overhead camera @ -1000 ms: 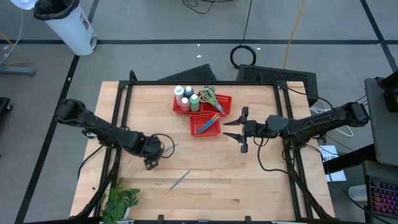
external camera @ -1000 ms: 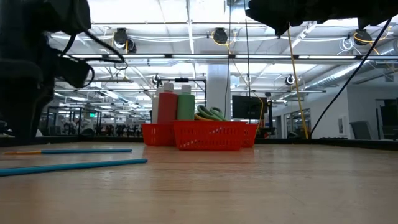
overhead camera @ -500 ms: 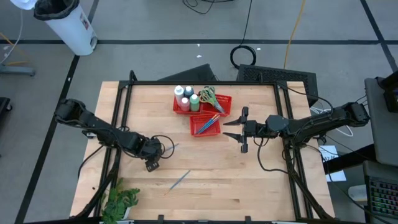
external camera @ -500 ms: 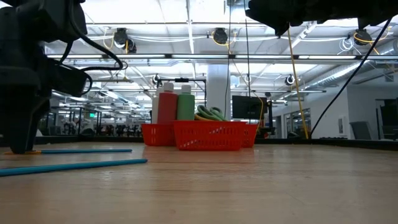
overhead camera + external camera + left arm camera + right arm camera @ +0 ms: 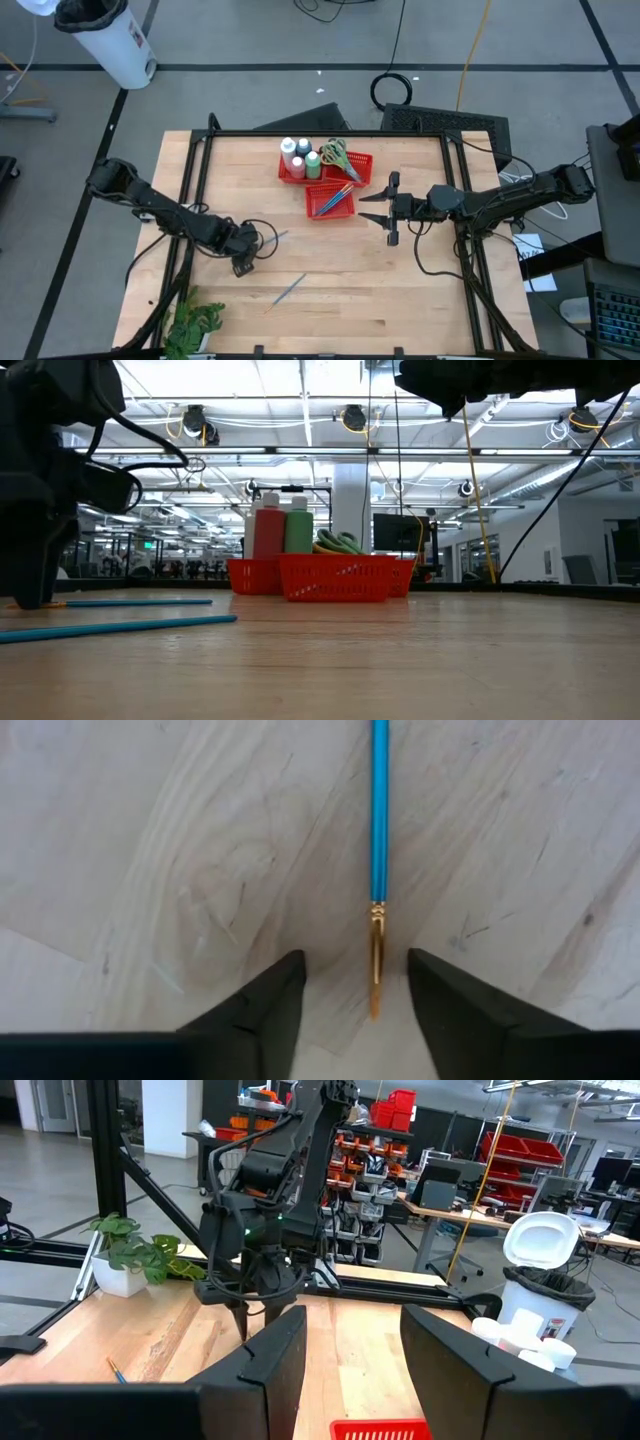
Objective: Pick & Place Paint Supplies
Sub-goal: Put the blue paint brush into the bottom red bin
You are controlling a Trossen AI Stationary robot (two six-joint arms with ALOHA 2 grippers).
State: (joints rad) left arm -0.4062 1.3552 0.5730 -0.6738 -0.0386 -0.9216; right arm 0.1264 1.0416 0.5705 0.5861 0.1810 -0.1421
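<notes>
Three red mesh baskets sat together toward the table's (image 5: 400,300) twelve o'clock edge in the high view. The rear pair (image 5: 362,161) held white-capped bottles (image 5: 296,157), a green one among them, clustered at its nine o'clock end, with green-handled scissors (image 5: 334,153) lying at their three o'clock side. The front basket (image 5: 329,201), just at the rear pair's six o'clock, held a bundle of thin blue and orange brushes (image 5: 335,198) laid diagonally. Well apart from all three, toward six o'clock, one loose brush (image 5: 290,288) lay slantwise on bare wood. A second blue brush (image 5: 379,815) with a gold ferrule lay under the left gripper (image 5: 243,262), which stood at the table's eight o'clock, pointing down; in the left wrist view the brush's ferrule end lay between the spread fingers (image 5: 255,1010), touching neither, so the jaws were released and held nothing. The right gripper (image 5: 390,209) hovered at about three o'clock of the front basket, apart from it, its jaws likewise released and empty. A green leafy plant (image 5: 192,325) stood at the table's seven o'clock corner, near the left arm. From the low view, the two brushes lay in the foreground ahead of the baskets, the left arm's dark bulk beside them.
</notes>
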